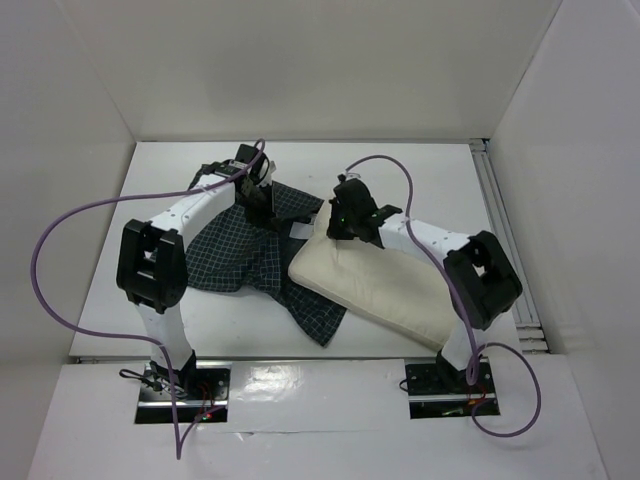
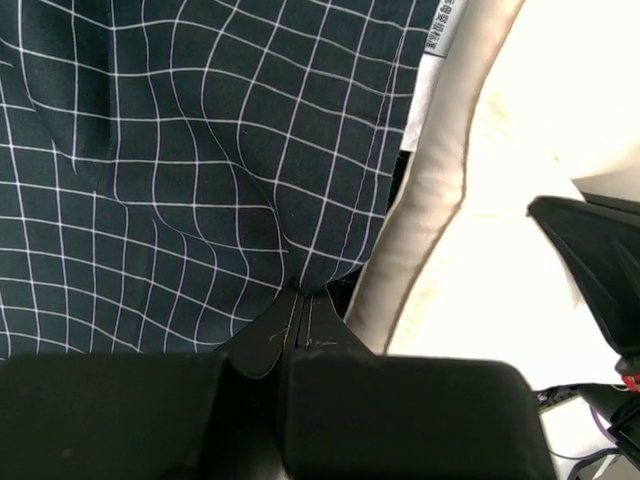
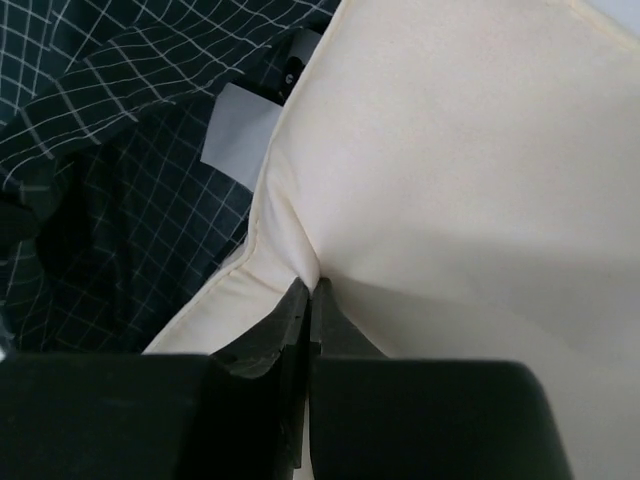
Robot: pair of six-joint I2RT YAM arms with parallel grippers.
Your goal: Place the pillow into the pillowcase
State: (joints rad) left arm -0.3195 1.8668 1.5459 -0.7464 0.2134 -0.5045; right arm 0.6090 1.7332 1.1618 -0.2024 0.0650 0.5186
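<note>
The cream pillow (image 1: 385, 285) lies slantwise on the right half of the white tabletop (image 1: 420, 170), its far-left corner close to the middle. The dark checked pillowcase (image 1: 240, 255) lies rumpled to its left, and the pillow's left edge rests on the cloth. A white label (image 3: 235, 135) shows on the pillowcase just beside that corner.

The left end effector (image 2: 300, 310) is pressed together on a gathered fold of the pillowcase at its side next to the pillow. The right end effector (image 3: 308, 300) is closed on the seamed edge of the pillow near its far-left corner, pinching the fabric into a crease.
</note>
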